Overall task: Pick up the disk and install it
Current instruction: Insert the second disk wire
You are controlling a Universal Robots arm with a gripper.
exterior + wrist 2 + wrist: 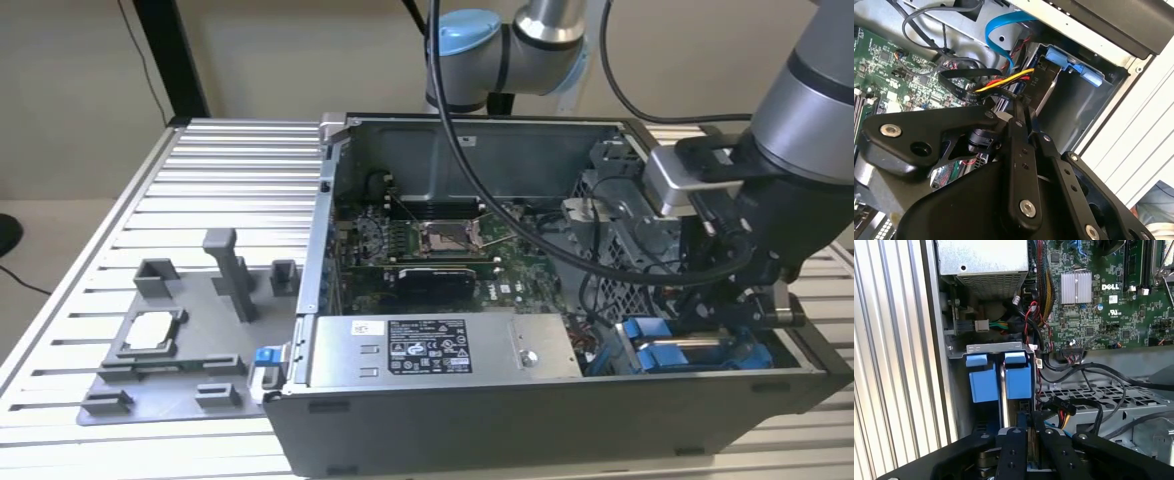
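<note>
The disk (1018, 381), silver metal in a bright blue carrier, stands on edge in the drive bay at the front corner of the open computer case (534, 420), on the exterior view's right. It appears as the disk (663, 352) from outside and as the disk (1054, 75) in the second wrist view. My gripper (1030, 422) reaches down into the bay, its tips at the disk's near end. The two black fingers (1020, 135) lie almost together with nothing visible between them. The gripper (718, 318) hangs just over the bay.
A second blue carrier (983, 382) sits in the neighbouring slot. Cables (999, 85) cross close to the fingers. The power supply (427, 345), motherboard (427, 250) and perforated cage (1104, 395) crowd the bay. A grey fixture (174, 350) holding a small silver chip (150, 330) lies on the slatted table.
</note>
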